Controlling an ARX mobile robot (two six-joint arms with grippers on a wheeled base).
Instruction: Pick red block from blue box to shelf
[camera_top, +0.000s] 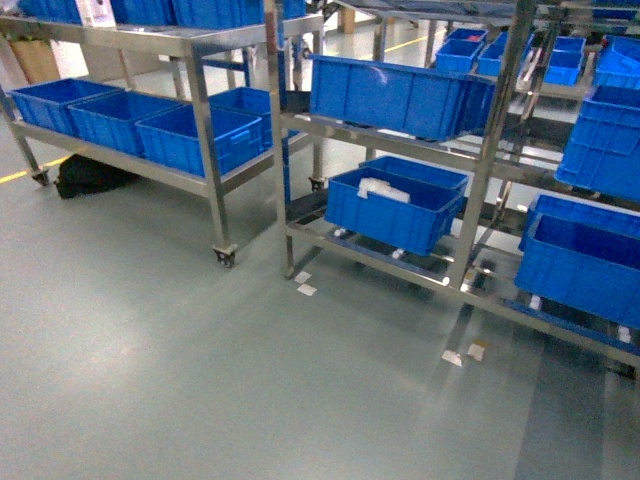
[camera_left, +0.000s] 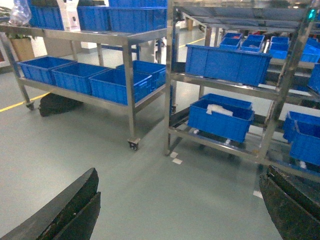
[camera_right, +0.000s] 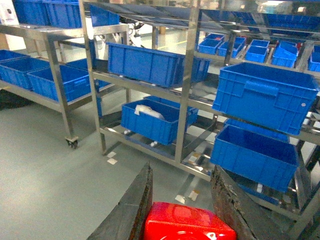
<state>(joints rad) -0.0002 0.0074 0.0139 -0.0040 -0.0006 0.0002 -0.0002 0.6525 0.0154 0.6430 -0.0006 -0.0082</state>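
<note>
The red block fills the bottom of the right wrist view, glossy and clamped between the two dark fingers of my right gripper, which is shut on it. It hangs above the grey floor, in front of the shelf, a steel rack stocked with blue crates. The shelf also stands at the right of the head view, where neither gripper shows. My left gripper is open, its fingers spread far apart over bare floor with nothing between them, facing the shelf. The blue box is out of view.
A wheeled steel table with blue crates stands on the left, a black bag under it. A low crate on the shelf holds something white. White paper scraps lie on the grey floor.
</note>
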